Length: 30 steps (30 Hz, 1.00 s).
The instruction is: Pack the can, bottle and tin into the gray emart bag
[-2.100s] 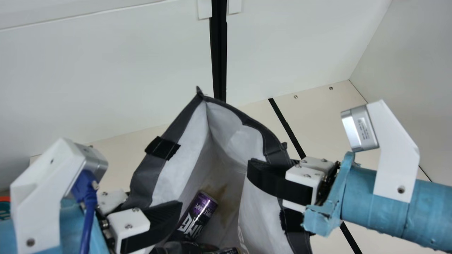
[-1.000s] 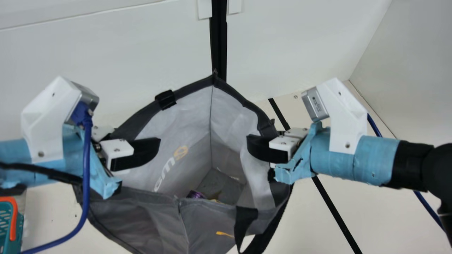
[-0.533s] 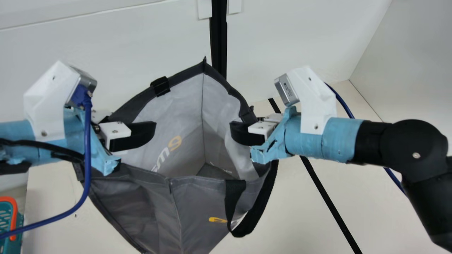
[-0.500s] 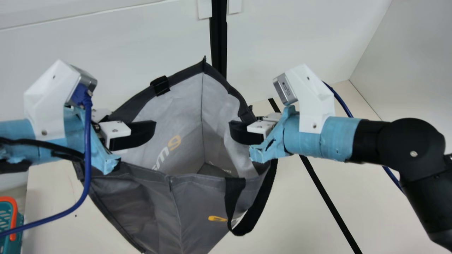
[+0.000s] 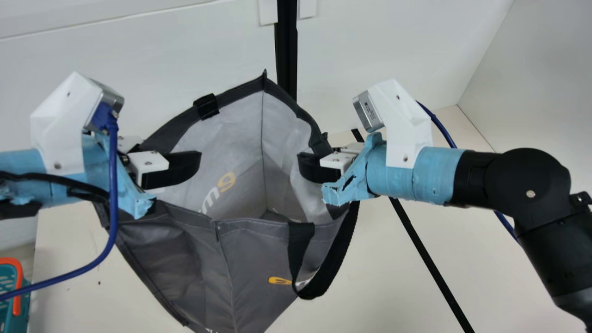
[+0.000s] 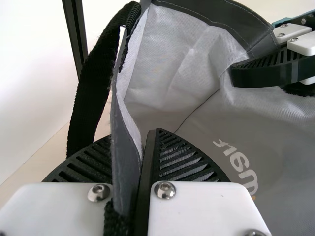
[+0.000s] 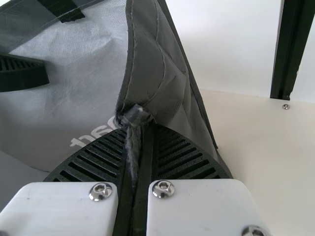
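The gray fabric emart bag [image 5: 263, 254] hangs open-mouthed between the two arms, its near wall hiding most of the floor inside. Two seconds ago its mouth was lower and narrower, and a purple can lay within; since then both arms have raised it and spread the rim wide. The left gripper [image 6: 133, 142] is pinching the dark gray hem, one finger inside; the right gripper [image 7: 138, 128] clamps a frayed fold of the opposite rim. In the last half second the bag has risen only slightly. A black webbing handle [image 5: 344, 245] loops down over the cream table [image 5: 393, 277], with a teal basket with an orange handle [image 5: 5, 277] at the far left.

This looks like lifting to settle the load, packing probably nearly done. Whether the base is off the table I cannot tell; the frayed fold could slip.
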### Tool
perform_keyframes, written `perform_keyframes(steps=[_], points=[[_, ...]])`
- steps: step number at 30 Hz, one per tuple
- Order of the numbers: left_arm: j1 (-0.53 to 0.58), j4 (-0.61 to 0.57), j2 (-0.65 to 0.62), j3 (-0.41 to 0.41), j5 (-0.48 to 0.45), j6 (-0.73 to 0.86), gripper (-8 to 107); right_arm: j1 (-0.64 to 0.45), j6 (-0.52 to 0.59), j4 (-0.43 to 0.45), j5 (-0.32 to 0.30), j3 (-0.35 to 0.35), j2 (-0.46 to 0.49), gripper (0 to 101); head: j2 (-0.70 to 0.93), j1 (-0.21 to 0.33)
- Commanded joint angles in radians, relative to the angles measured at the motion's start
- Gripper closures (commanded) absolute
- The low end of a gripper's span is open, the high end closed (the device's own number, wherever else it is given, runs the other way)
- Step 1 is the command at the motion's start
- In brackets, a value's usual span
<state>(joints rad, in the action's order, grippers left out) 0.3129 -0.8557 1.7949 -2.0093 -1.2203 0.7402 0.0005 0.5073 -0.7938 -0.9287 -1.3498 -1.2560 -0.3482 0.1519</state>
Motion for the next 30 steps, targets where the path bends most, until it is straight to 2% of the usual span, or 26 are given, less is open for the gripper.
perform_keyframes(steps=[1, 9, 30], points=[[0.0, 0.0, 0.0, 0.0, 0.0, 0.0, 89, 0.0, 0.0, 0.0, 0.0, 0.0, 0.0, 101, -0.001, 0.023], [0.0, 0.0, 0.0, 0.0, 0.0, 0.0, 89, 0.0, 0.0, 0.0, 0.0, 0.0, 0.0, 101, -0.001, 0.023], [0.0, -0.003, 0.0, 0.0, 0.006, 0.0, 18, 0.0, 0.0, 0.0, 0.0, 0.0, 0.0, 101, -0.001, 0.023]])
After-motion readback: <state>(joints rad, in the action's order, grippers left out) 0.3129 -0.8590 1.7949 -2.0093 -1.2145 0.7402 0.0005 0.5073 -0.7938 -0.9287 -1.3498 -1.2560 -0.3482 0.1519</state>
